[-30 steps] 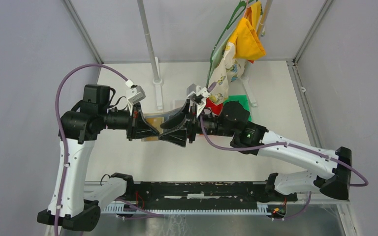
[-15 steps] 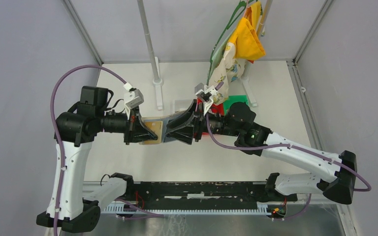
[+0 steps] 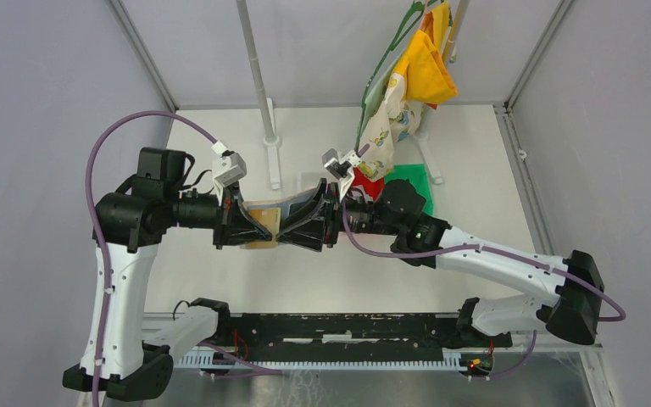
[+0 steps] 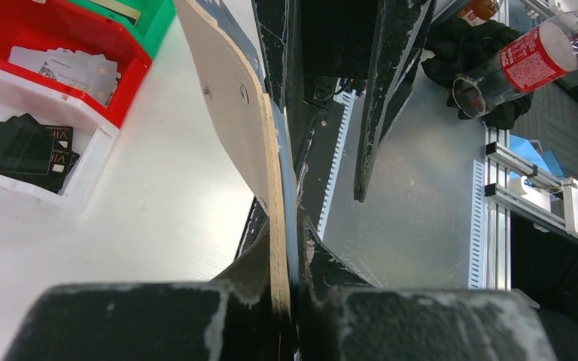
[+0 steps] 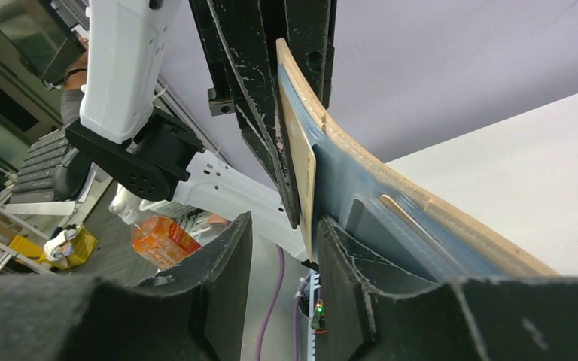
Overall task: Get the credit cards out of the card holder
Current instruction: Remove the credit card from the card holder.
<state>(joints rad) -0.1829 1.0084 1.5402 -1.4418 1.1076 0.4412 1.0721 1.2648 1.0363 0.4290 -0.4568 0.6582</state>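
The card holder (image 3: 269,222), tan with a pale blue-grey inside, hangs above the table between my two grippers. My left gripper (image 3: 254,227) is shut on its edge; in the left wrist view (image 4: 284,259) the tan and blue layers (image 4: 233,113) run up from the closed jaws. My right gripper (image 3: 295,234) is open at the holder's other end. In the right wrist view (image 5: 282,282) one finger (image 5: 346,286) rests against the blue panel (image 5: 391,195), and a flat tan piece (image 5: 299,158) hangs just inside the gap. Pale credit cards (image 4: 71,68) lie in a red bin. I see a gold one in the holder.
A red bin (image 4: 132,71), a green bin (image 4: 154,22) and a white bin (image 4: 94,162) with black cards stand on the table behind the holder. Yellow and patterned cloths (image 3: 415,76) hang at the back. A white post (image 3: 263,93) stands at the back centre.
My right gripper pulled back right, then came left again to the holder's end. My left gripper shifted slightly left with the holder, which now shows more between the two.
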